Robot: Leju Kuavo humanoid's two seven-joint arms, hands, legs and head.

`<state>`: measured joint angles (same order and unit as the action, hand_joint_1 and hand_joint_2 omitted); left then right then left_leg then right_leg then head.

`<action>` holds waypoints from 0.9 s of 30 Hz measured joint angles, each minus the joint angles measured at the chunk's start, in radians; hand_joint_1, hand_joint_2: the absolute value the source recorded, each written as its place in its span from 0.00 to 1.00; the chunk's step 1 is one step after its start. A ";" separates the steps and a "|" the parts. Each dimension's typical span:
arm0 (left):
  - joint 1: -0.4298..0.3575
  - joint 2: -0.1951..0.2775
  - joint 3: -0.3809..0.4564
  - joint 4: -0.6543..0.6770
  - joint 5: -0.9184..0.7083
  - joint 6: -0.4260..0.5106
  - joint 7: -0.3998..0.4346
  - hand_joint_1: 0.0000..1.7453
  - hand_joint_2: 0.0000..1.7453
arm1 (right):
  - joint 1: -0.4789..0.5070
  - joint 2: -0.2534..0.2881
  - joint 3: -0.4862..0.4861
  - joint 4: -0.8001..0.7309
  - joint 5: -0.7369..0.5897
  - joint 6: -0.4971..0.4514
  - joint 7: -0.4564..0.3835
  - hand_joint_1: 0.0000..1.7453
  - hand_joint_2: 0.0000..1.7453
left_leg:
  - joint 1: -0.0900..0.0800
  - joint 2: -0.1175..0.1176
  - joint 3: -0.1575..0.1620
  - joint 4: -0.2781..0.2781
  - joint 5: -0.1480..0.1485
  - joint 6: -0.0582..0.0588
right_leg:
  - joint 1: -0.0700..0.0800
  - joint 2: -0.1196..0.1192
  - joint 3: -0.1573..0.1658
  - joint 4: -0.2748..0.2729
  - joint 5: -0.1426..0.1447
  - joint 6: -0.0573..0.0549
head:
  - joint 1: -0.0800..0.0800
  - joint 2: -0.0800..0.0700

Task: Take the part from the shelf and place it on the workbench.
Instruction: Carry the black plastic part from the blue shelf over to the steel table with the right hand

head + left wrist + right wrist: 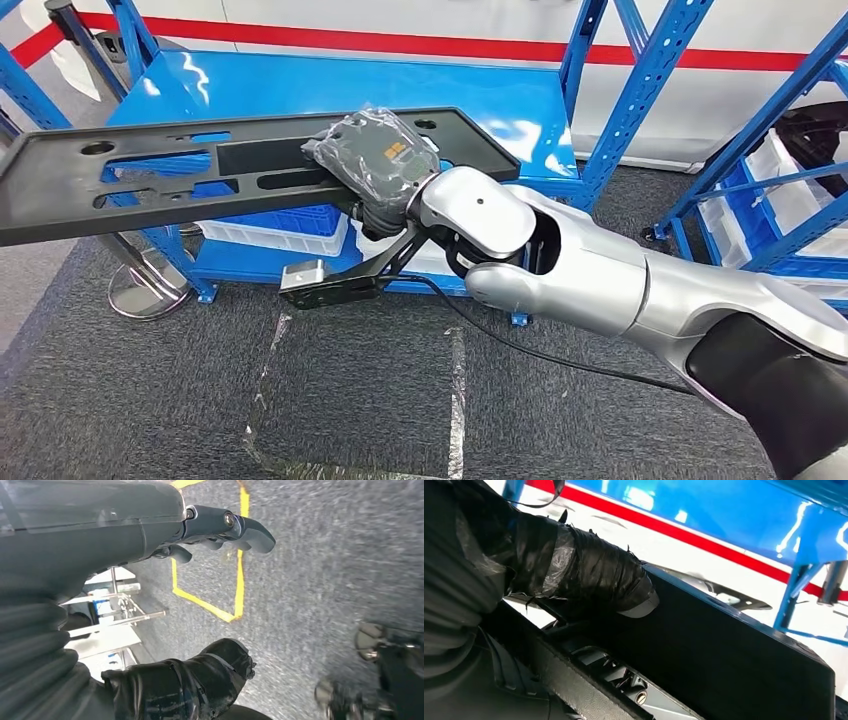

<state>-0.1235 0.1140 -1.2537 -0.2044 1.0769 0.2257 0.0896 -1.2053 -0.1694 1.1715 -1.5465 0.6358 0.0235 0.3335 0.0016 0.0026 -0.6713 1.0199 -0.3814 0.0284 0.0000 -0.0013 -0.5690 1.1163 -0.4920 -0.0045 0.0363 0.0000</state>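
Part [200,175], a long flat black panel with slots and round holes, is held in the air in front of the blue shelf [350,90], roughly level and extending away from the right hand toward the robot's left. Its far end is cut off by the edge of the head view. The lower blue deck of the shelf is seen behind and beneath the panel, and a blue and white crate [275,228] is partly hidden below it. Grey carpet [150,400] lies under everything, with a patch of clear tape [360,400] in front of the shelf.

The right arm [620,280], silver, is extended toward the shelf. The right hand [375,160], wrapped in crinkled grey covering, is closed on the near end of the part, its back lying on top of the panel. In the right wrist view the taped thumb [594,577] is pressed against the panel's black face [724,650]; the fingers beneath are hidden by the panel and cannot be made out. A black bracket with a silver block [305,280] hangs under the wrist, just below the panel's edge.

The left hand [200,605] is seen over carpet marked with yellow lines [235,555], away from the shelf. Nothing is held in it; its dark fingers [235,527] and taped thumb [210,672] are apart. Blurred objects near it cannot be identified.
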 joint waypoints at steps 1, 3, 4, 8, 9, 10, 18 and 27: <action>0.000 -0.002 0.000 0.000 0.000 0.000 0.002 0.00 1.00 | 0.000 0.000 0.000 0.000 0.002 0.000 0.002 1.00 1.00 | 0.000 0.000 -0.005 -0.001 0.010 -0.004 | 0.004 -0.001 0.039 -0.060 -0.010 -0.004 | 0.000 0.000; 0.002 -0.003 -0.001 0.000 0.000 0.000 0.002 0.00 1.00 | -0.001 0.000 0.000 0.001 0.005 -0.001 0.006 1.00 1.00 | 0.004 0.001 -0.008 -0.011 0.031 -0.014 | 0.009 -0.002 0.064 -0.120 -0.015 -0.008 | 0.003 0.000; 0.002 -0.003 -0.001 0.000 0.000 0.000 0.001 0.00 1.00 | 0.000 0.000 0.000 0.002 0.007 -0.001 0.007 1.00 1.00 | 0.006 0.001 -0.011 -0.018 0.037 -0.020 | 0.007 -0.004 0.060 -0.125 -0.001 -0.010 | 0.006 0.000; 0.005 -0.006 -0.003 0.000 0.000 0.000 -0.005 0.00 1.00 | 0.002 0.000 0.000 0.004 0.012 -0.001 0.010 1.00 1.00 | 0.013 -0.004 -0.056 0.111 -0.098 -0.045 | -0.005 -0.011 0.030 -0.151 0.047 -0.026 | 0.006 0.000; 0.005 -0.007 -0.003 0.000 0.000 0.000 -0.006 0.00 1.00 | 0.003 0.000 0.000 0.005 0.013 -0.001 0.011 1.00 1.00 | 0.017 -0.004 -0.070 0.179 -0.136 -0.052 | -0.006 -0.012 0.017 -0.148 0.056 -0.026 | 0.006 0.000; 0.005 -0.007 -0.003 0.000 0.000 0.000 -0.007 0.00 1.00 | 0.004 0.000 0.000 0.006 0.013 -0.001 0.011 1.00 1.00 | 0.022 -0.004 -0.078 0.233 -0.154 -0.059 | -0.008 -0.012 0.003 -0.143 0.063 -0.023 | 0.006 0.000; 0.002 -0.012 -0.003 0.000 0.000 0.004 -0.031 0.00 1.00 | 0.015 0.001 0.000 0.008 0.014 -0.002 0.014 1.00 1.00 | 0.032 -0.015 0.097 0.032 -0.108 -0.076 | -0.020 -0.009 -0.094 -0.075 0.098 0.024 | 0.004 0.000; 0.002 -0.013 -0.003 0.000 0.003 0.009 -0.020 0.00 1.00 | 0.026 -0.002 0.000 0.009 0.015 0.001 0.016 1.00 1.00 | 0.010 -0.008 0.023 0.028 -0.049 -0.002 | -0.007 -0.002 -0.172 0.214 -0.067 0.021 | 0.015 0.000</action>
<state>-0.1217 0.1011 -1.2570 -0.2041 1.0800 0.2345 0.0694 -1.1795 -0.1713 1.1719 -1.5374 0.6508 0.0240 0.3490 0.0119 -0.0051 -0.6479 1.0476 -0.4301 0.0261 -0.0066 -0.0034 -0.7408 1.3301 -0.5595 0.0163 0.0513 0.0000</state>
